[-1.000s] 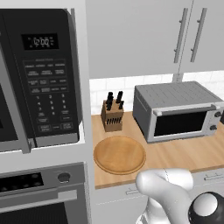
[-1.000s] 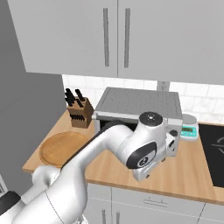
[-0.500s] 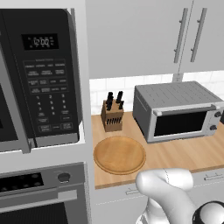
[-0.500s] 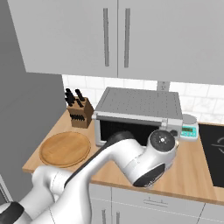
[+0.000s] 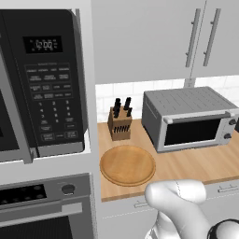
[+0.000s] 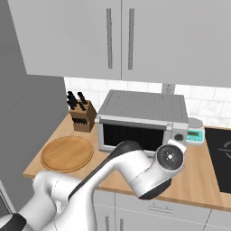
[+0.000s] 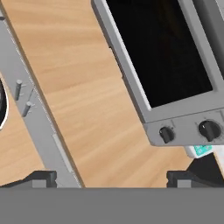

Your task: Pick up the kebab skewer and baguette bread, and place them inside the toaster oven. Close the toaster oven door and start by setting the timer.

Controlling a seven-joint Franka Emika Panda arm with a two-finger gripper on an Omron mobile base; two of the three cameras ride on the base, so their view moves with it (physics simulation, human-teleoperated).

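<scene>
The grey toaster oven (image 5: pixel 191 119) sits on the wooden counter (dark glass toaster oven door (image 5: pixel 192 132) shut).

"12:00" on microwave display (image 5: pixel 45 44)

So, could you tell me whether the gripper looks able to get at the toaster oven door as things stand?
Probably yes: the gripper hangs open over bare counter just in front of the shut toaster oven door, with nothing between them.
</scene>
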